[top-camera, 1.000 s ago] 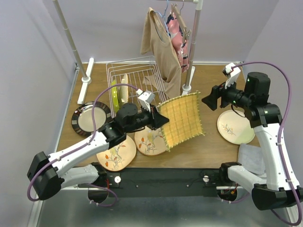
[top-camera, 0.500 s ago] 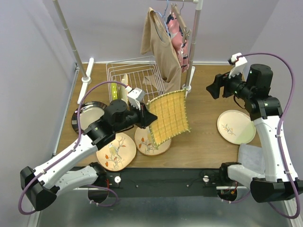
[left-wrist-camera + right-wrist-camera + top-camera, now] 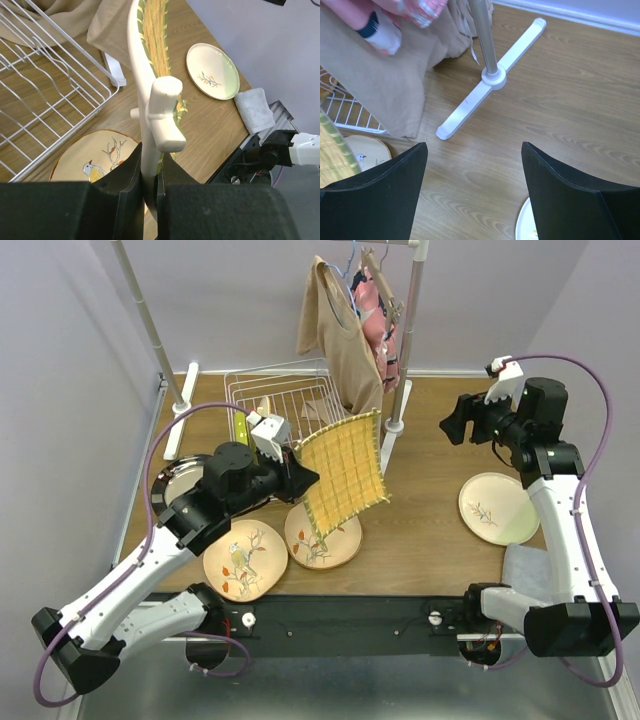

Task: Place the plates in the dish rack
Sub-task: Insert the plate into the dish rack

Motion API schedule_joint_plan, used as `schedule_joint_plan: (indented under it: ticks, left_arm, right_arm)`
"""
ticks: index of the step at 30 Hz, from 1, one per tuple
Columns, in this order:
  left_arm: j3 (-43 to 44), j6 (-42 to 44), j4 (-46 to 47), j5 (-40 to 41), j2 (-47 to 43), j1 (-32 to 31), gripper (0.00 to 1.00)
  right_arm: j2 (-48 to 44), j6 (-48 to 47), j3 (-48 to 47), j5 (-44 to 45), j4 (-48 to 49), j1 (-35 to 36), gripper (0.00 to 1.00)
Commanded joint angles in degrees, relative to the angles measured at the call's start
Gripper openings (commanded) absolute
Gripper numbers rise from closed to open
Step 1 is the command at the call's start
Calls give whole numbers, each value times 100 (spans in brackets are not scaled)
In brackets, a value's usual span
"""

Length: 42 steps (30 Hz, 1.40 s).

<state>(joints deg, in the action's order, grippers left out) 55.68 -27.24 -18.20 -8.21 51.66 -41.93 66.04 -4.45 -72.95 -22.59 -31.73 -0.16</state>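
My left gripper (image 3: 298, 480) is shut on the rim of a yellow woven-look square plate (image 3: 345, 473), held on edge above the table just in front of the white wire dish rack (image 3: 290, 400). The left wrist view shows that plate (image 3: 150, 60) edge-on between the jaws of my left gripper (image 3: 150, 162). Two peach bird plates (image 3: 245, 560) (image 3: 322, 540) lie flat below it. A dark-rimmed plate (image 3: 178, 490) lies at the left, and a cream-green plate (image 3: 497, 508) at the right. My right gripper (image 3: 455, 425) (image 3: 474, 147) is open and empty over bare wood.
A clothes rail with hanging garments (image 3: 345, 330) stands behind the rack, its white foot (image 3: 485, 95) on the table. Two plates (image 3: 250, 415) stand in the rack's left end. A grey cloth (image 3: 530, 575) lies at the front right corner.
My left arm has carried the yellow plate left and back toward the dish rack, turning it more upright. My right gripper has drawn back slightly toward the far right.
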Motion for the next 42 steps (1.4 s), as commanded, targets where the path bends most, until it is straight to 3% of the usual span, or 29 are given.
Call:
schedule_joint_plan:
  ticks: [1, 15, 22, 32, 42]
  left_arm:
    - [452, 44, 176, 214, -130, 80, 0]
    - [1340, -27, -799, 777, 72, 212, 0]
    - [1910, 61, -1283, 1452, 292, 264, 0]
    - [2614, 132, -1968, 2024, 793, 405, 0]
    - [3106, 404, -2039, 2227, 1433, 642, 0]
  right_arm:
    - [67, 58, 333, -334, 377, -177, 84]
    - [128, 49, 1344, -808, 1142, -607, 84]
    - [67, -12, 1757, -1019, 1274, -669, 84]
    - [-65, 40, 1837, -1178, 1274, -669, 84]
    - [-91, 93, 1881, -1283, 1283, -669, 84]
